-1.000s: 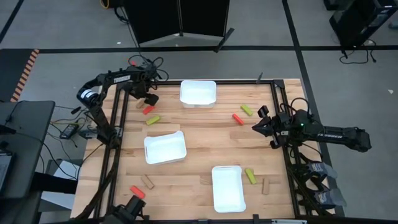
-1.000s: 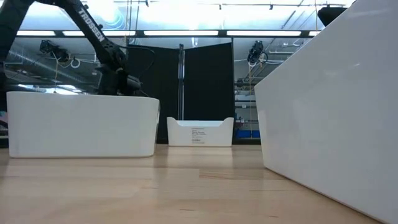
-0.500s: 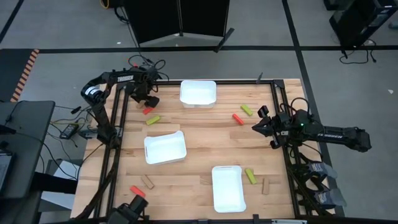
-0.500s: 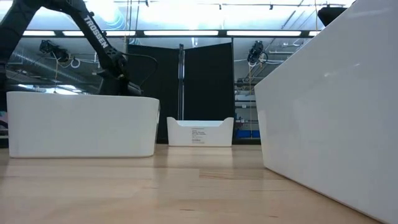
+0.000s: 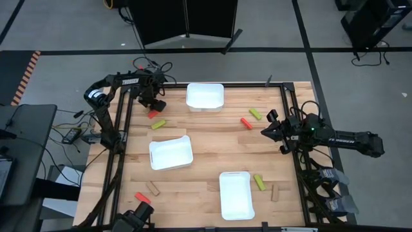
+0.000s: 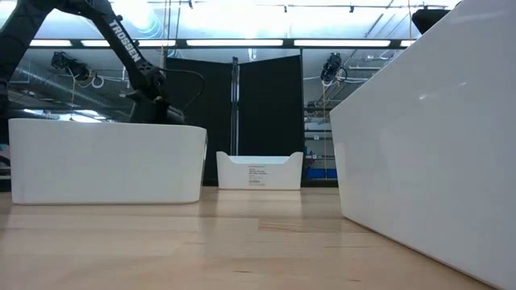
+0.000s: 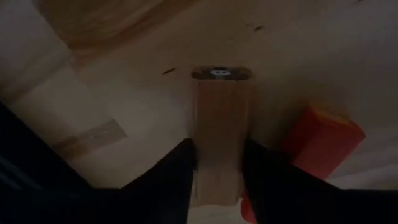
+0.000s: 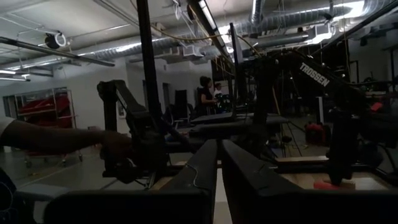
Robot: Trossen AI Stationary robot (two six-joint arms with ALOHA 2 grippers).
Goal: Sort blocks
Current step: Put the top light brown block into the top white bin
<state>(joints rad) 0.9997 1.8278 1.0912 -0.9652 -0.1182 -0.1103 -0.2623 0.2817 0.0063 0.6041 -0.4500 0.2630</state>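
Note:
My left gripper (image 5: pixel 153 103) is at the table's far left, shut on a tan block (image 7: pixel 221 124). The gripper hides that block in the high view. A red block (image 5: pixel 153 115) lies beside it and also shows in the left wrist view (image 7: pixel 320 140). A yellow-green block (image 5: pixel 158 123) lies just nearer. My right gripper (image 5: pixel 267 127) waits at the right edge, its fingers (image 8: pixel 205 168) together and empty. A red block (image 5: pixel 246 122) and a yellow-green block (image 5: pixel 255 114) lie in front of it. My left gripper pinches the tan block by its two long sides (image 7: pixel 205 165) between its two fingers, around the middle of its length. The block lies flat on the tabletop, across the downward-pointing fingers.
Three white trays stand on the table: far middle (image 5: pixel 205 96), left middle (image 5: pixel 170 153) and near right (image 5: pixel 235 194). More blocks lie near: yellow-green (image 5: pixel 259 182), tan (image 5: pixel 275 192), tan (image 5: pixel 153 188), red (image 5: pixel 142 198). A person's arm (image 8: pixel 50 137) shows beyond the table.
My left gripper has shifted a little at the table's far left, coming over the tan block beside the red one. The tan block no longer shows in the high view.

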